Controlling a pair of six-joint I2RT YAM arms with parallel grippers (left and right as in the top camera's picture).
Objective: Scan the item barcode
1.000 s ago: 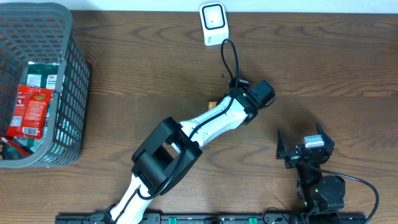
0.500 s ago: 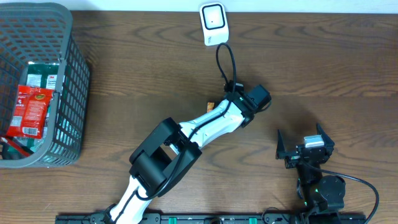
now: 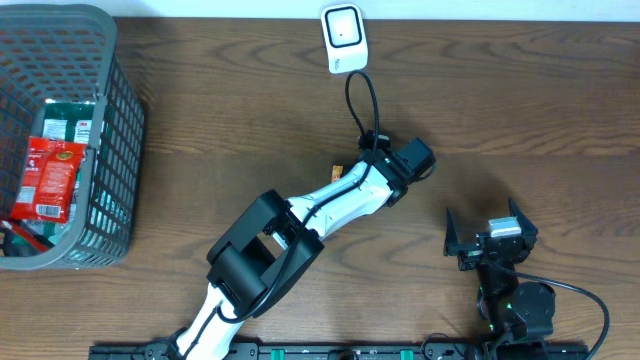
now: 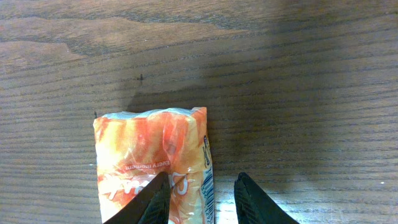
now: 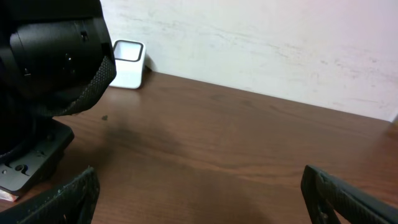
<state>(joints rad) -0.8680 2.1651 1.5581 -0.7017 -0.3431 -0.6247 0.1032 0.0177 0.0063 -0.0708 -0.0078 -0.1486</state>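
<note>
**Overhead:** The left arm reaches across the counter, its wrist over an orange pack of which only a corner shows. Over the past second the wrist has edged a little to the left and settled above the pack. The scanner stands well apart at the far edge, and a basket of other goods sits at the far left. The right arm is parked near the front edge.

**Left wrist:** The pack lies flat on the counter. The left jaws are half drawn in astride its right edge, one finger over the wrapper and the other over bare wood beside it. Whether they already pinch the pack cannot be told. The pick-up appears to be under way, with the lift and the carry to the scanner still to come.

**Right wrist:** The right jaws stand wide apart, grasping nothing, with the scanner in the background beyond the left arm's wrist.
</note>
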